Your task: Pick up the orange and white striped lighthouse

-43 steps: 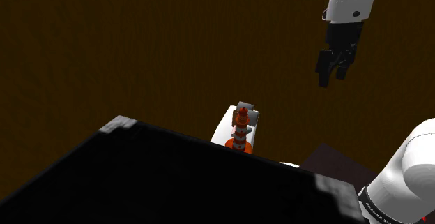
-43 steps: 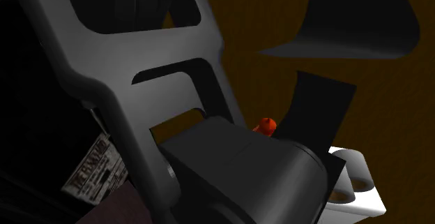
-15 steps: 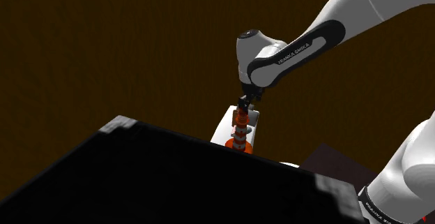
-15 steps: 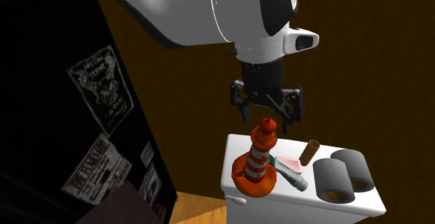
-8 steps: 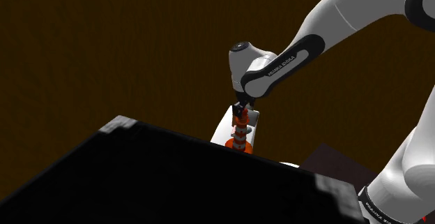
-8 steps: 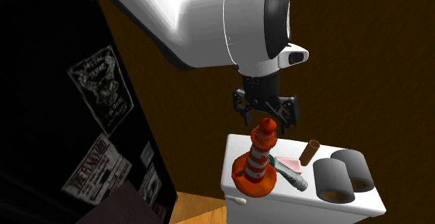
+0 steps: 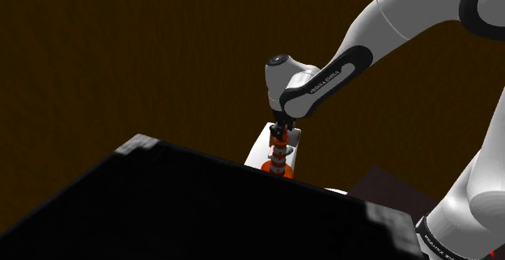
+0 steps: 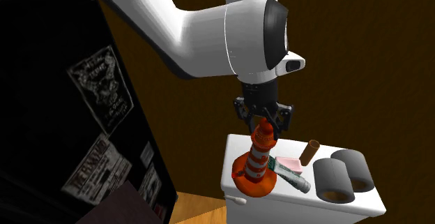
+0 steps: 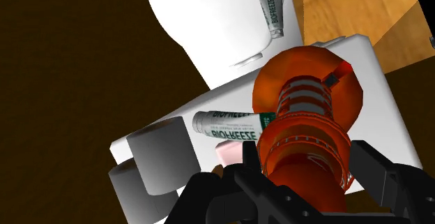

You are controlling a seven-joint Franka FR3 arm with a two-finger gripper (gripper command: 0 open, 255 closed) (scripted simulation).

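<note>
One striped orange-and-white lighthouse point(image 8: 256, 165) stands upright on a white ledge point(image 8: 300, 205), at its end toward the second exterior view's left. A tube point(image 8: 293, 178) lies just beside it and grey rolls point(image 8: 334, 179) sit further right. The gripper point(image 8: 266, 125) hangs over it, fingers spread either side of its top, clasping nothing.

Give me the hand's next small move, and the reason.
Probably close the hand on the lighthouse. Its jaws stand open on either side of the striped tower's red top, so nothing is gripped yet. Lifting should wait until they clasp it.
</note>
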